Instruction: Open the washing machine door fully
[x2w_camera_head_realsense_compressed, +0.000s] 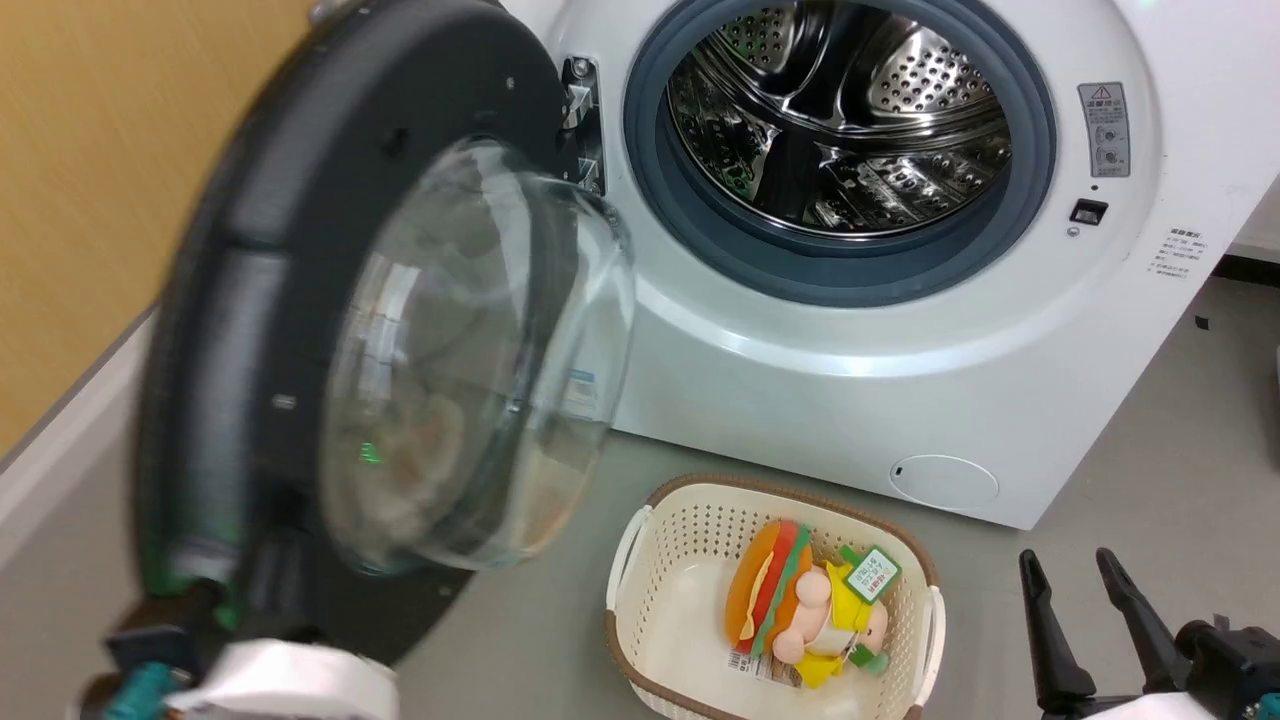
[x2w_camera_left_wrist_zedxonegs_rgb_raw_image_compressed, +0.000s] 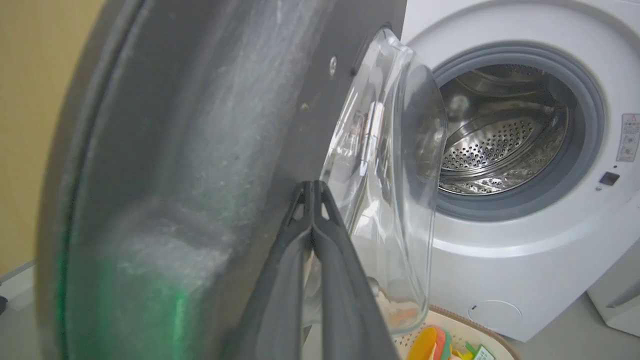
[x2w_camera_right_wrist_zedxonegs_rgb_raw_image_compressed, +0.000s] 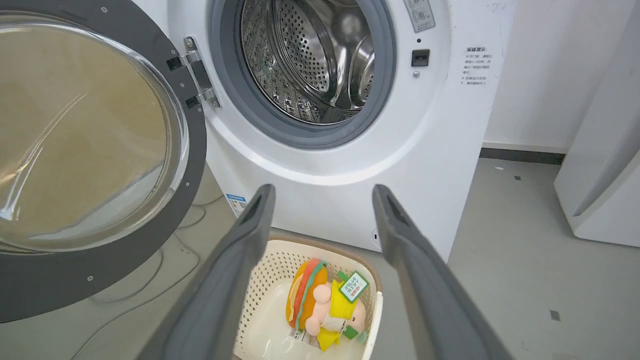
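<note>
We see the washing machine door swung wide at frame left, drum bared; maybe a final push remains. Our left gripper is pinched closed, empty; right gripper spread, empty.

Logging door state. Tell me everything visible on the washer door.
The door is a large round dark ring, plastic-looking, with small screws and a bulging clear glass bowl at centre. It stands wide open on a metal hinge at the left of the washer front, inner face toward the camera, blurred in the head view. The shut left claw has its tips at the inner rim beside the bowl; contact unclear.
</note>
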